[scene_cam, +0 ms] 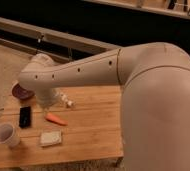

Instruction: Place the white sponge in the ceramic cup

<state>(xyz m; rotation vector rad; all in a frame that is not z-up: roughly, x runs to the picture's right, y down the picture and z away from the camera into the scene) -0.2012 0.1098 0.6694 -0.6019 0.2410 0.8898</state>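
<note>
Arm: the big white arm (88, 70) reaches in from the right and crosses above the far half of the table, its bend hanging over the back left corner.
Table: a low wooden table (95, 132) carries everything; its right half is bare wood.
Gripper: the gripper (47, 101) hangs below the bend of the arm, near the far edge of the table, between the bowl and the lumpy object. Whether it is wide, narrow or holding anything, I cannot tell; it sits well apart from the sponge.
Bowl: a dark purple bowl (19, 92) stands at the back left, partly hidden by the arm.
Cup: the white cup (5, 135) stands upright at the front left corner, mouth up and looking empty.
Sponge: the white sponge (51, 138) lies flat near the front edge, to the right of the cup and apart from it, just in front of the orange piece.
Black slab: a phone-like slab (25, 116) lies between bowl and cup.
Orange piece: a carrot-like thing (55, 119) lies slanted mid-table.
Lumpy object: a whitish lump (64, 100) sits beside the gripper, not the target.
Step in hand: moving toward the black slab; the pick looks not yet done.
How to do it well: come toward the front edge, clear the orange piece, descend straight over the sponge, pinch across its flat sides, then lift high enough to pass the cup's rim.
</note>
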